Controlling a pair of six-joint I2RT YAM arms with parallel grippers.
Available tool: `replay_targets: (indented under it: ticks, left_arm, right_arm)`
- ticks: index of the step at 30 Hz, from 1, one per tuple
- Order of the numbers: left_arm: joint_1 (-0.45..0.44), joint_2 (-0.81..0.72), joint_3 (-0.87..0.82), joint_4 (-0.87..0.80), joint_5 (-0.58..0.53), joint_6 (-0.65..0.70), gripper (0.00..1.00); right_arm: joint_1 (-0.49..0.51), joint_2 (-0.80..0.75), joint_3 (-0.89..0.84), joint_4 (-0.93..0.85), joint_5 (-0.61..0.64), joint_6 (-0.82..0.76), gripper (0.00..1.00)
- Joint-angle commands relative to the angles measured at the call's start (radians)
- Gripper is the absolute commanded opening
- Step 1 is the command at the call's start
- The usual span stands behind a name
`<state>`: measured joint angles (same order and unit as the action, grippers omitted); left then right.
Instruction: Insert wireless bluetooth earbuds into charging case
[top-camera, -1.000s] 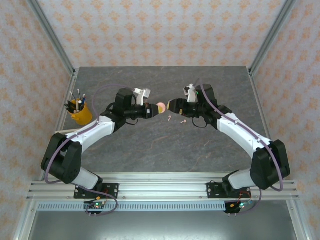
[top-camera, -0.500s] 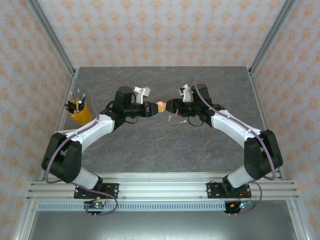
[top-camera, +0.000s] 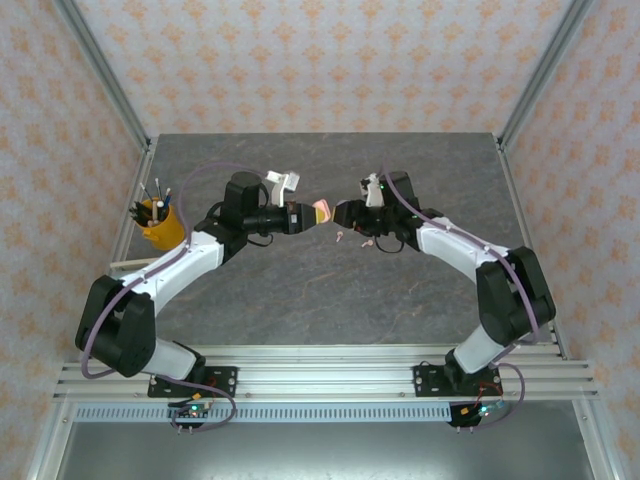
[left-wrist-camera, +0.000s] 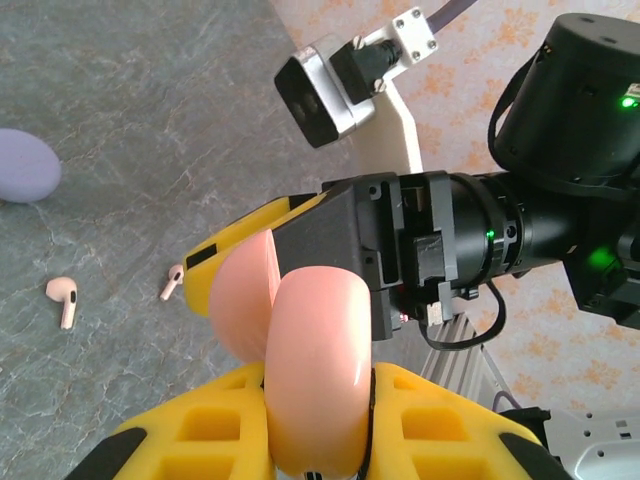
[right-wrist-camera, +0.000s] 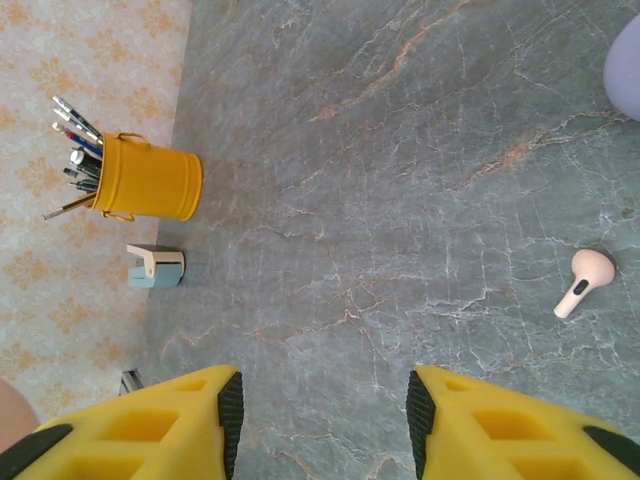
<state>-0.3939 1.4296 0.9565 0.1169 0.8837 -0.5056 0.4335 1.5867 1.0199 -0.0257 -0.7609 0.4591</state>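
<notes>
- While the left gripper (top-camera: 306, 213) pinches the pink charging case (left-wrist-camera: 312, 372) aloft, the right gripper (right-wrist-camera: 325, 402) faces it, fingers spread and empty.
- Two pink earbuds (left-wrist-camera: 62, 300) lie on the worktop (right-wrist-camera: 400, 150) below.
- Next, probably: move the right gripper in and pinch the charging case.

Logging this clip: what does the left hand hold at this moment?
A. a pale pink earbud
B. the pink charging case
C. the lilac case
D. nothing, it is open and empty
B: in the left wrist view the pink charging case sits clamped in the left hand, while the lilac case and two pale pink earbuds lie on the table.
</notes>
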Motion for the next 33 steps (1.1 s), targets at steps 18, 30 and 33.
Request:
replay_targets:
  ticks: [18, 30, 33]
  left_arm:
    - [-0.007, 0.031, 0.077, 0.046, 0.109, -0.002, 0.00]
    - [-0.022, 0.057, 0.108, 0.021, 0.112, 0.012, 0.00]
    - [-0.028, 0.066, 0.115, 0.017, 0.116, 0.015, 0.00]
  right_arm:
    - [-0.025, -0.160, 0.035, -0.050, -0.149, -0.068, 0.41]
    - [-0.025, -0.163, 0.037, -0.057, -0.162, -0.085, 0.38]
    - [-0.025, -0.150, 0.044, -0.058, -0.167, -0.088, 0.37]
